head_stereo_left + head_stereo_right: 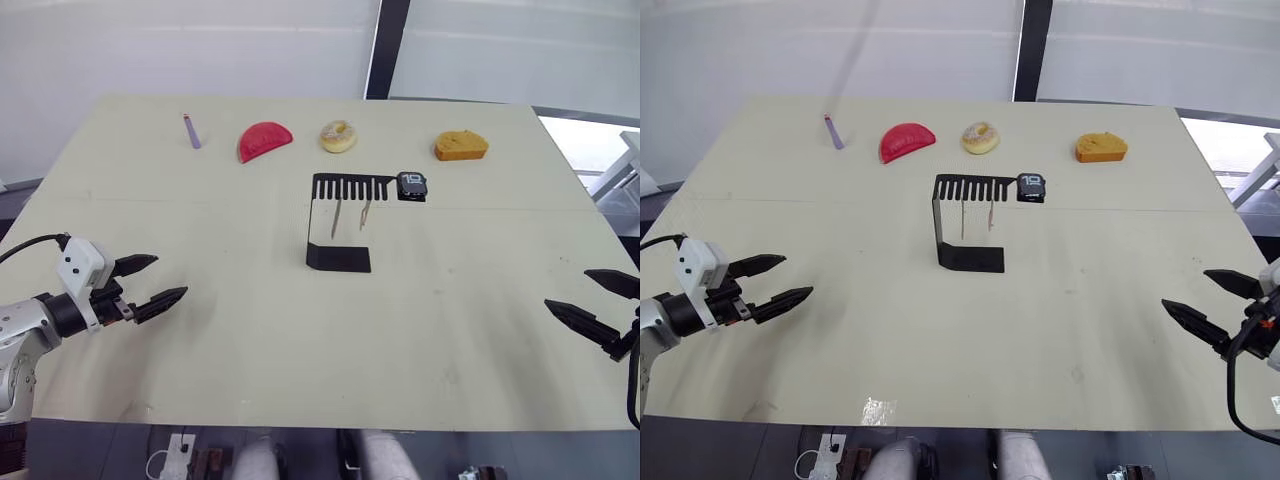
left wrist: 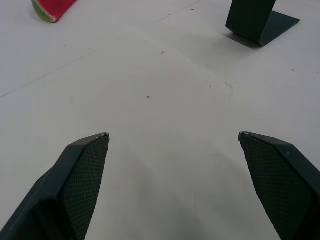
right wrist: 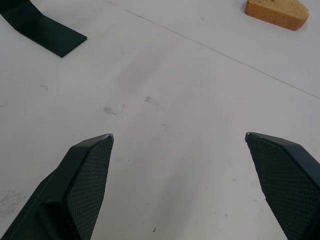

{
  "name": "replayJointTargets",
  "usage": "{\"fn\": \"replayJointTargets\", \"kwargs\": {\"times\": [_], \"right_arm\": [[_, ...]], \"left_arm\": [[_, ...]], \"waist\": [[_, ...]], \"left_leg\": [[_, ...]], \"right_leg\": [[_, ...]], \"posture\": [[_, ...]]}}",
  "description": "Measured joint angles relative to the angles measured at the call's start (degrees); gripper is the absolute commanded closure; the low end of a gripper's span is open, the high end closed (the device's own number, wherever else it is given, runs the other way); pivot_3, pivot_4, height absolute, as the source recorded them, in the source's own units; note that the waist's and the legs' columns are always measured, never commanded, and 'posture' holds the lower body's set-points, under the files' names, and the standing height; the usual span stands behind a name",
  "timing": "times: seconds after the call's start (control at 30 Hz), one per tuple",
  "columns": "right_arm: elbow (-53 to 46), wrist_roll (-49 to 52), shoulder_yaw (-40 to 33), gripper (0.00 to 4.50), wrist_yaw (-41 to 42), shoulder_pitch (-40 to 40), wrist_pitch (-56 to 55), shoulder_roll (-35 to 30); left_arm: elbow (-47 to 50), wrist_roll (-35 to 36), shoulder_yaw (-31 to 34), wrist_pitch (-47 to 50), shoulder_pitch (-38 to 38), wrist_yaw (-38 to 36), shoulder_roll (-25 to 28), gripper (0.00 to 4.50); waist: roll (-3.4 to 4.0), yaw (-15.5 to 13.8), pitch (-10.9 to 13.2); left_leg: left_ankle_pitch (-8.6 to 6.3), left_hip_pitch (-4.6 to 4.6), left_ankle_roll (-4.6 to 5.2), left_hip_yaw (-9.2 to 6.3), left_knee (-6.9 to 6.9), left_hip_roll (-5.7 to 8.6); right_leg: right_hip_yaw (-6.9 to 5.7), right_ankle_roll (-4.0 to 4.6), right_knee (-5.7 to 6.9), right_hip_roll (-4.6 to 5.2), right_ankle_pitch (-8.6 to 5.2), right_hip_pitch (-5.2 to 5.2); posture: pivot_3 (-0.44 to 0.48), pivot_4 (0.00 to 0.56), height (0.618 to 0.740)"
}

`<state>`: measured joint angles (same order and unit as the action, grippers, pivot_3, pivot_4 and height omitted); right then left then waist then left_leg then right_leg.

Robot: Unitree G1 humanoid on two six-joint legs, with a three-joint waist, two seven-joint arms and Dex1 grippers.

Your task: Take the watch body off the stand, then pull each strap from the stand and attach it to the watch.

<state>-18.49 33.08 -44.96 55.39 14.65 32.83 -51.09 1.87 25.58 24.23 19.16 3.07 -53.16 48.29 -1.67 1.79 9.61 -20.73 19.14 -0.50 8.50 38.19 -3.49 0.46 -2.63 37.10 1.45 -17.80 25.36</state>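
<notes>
The black stand [image 1: 340, 255] stands in the middle of the table, its comb arm pointing right. The small black watch body [image 1: 412, 184] sits on the ring at the arm's right end. Two thin pale straps [image 1: 336, 218] [image 1: 365, 213] hang from the comb slots. My left gripper [image 1: 165, 280] hovers open over the table's near left, far from the stand. At the near right edge my right gripper [image 1: 580, 293] is open too, with nothing between its fingers. The stand's base [image 2: 260, 22] shows in the left wrist view, and the base [image 3: 42, 30] also in the right wrist view.
Along the far side of the table [image 1: 250, 330] lie a purple stick [image 1: 192, 131], a red watermelon slice [image 1: 264, 140], a pale doughnut [image 1: 338, 136] and an orange bread piece [image 1: 460, 146]. A seam line runs across the tabletop behind the stand.
</notes>
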Motion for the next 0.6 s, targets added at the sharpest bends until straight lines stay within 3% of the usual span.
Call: {"fn": "replayJointTargets", "kwargs": {"times": [0.47,0.6], "right_arm": [[-2.8,-0.3,3.3,0.00,-4.4,-1.4,-0.3,2.9],[-6.1,-0.3,4.2,0.00,-9.0,-2.7,0.2,6.3]], "left_arm": [[2.8,0.3,-1.5,3.4,0.7,0.4,0.0,0.04],[5.2,1.4,-2.7,4.6,0.7,-0.6,0.0,0.04]], "waist": [[0.00,-0.1,0.0],[0.00,-0.1,0.0]], "left_leg": [[0.02,-0.01,-0.03,0.00,0.06,0.01],[0.02,-0.01,-0.03,0.01,0.06,0.01]], "right_leg": [[0.01,-0.01,0.10,0.00,0.00,0.01],[0.01,-0.01,0.15,0.01,0.00,0.02]], "posture": [[0.000,0.150,0.737],[0.000,0.150,0.737]]}}
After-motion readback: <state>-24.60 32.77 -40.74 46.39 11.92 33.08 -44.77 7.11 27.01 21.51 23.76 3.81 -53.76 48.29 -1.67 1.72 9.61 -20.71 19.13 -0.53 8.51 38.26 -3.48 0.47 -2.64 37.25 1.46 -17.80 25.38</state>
